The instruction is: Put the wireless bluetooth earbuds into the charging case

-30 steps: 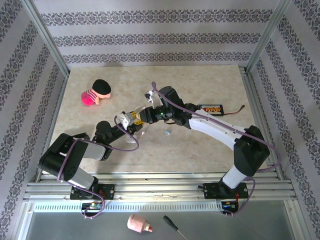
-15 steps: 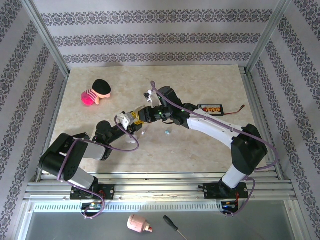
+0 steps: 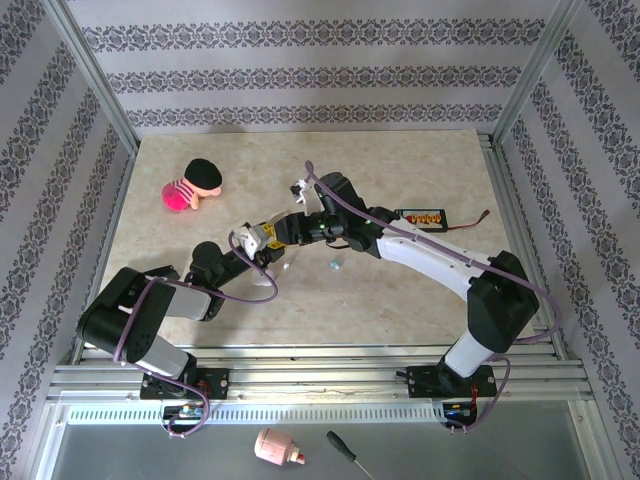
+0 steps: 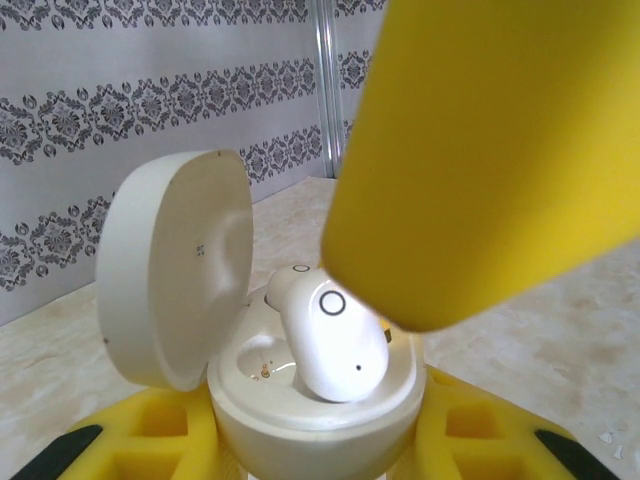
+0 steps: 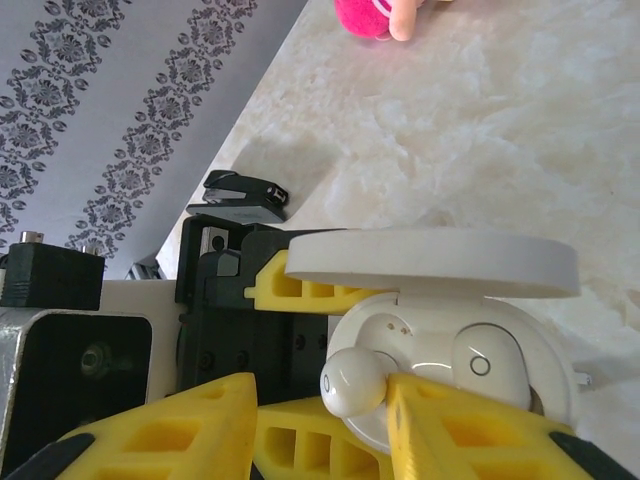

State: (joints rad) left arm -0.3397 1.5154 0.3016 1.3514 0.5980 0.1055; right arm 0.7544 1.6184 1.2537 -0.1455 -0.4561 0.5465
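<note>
**Top external view.** The left claw (image 3: 262, 240) is reaching in high over the middle of the table (image 3: 400, 300). The right claw (image 3: 288, 228) is meeting it from the right, and the two tips are standing close together. A pale blue earbud (image 3: 335, 265) is lying loose on the table just right of the claws. A pink plush toy (image 3: 190, 185) is lying well apart at the far left, and a black battery pack (image 3: 425, 216) is lying beside the right arm.

**Left wrist view.** The left claw (image 4: 315, 430) is gripping the charging case (image 4: 315, 405) by its base, between its two yellow fingers (image 4: 150, 430). The lid (image 4: 175, 270) is standing open at the left. A white earbud (image 4: 330, 340) is sitting tilted in the case. One finger of the right claw is hanging over the case at the upper right.

**Right wrist view.** The right claw (image 5: 321, 385) is standing narrowly parted around the white earbud, which is resting at the near rim of the case. One fingertip is touching the bud; the other is standing clear of it, so the claw is not clamping it. A second white earbud (image 5: 485, 362) is sitting seated in its well. The lid is standing open at the case's hinge.
</note>
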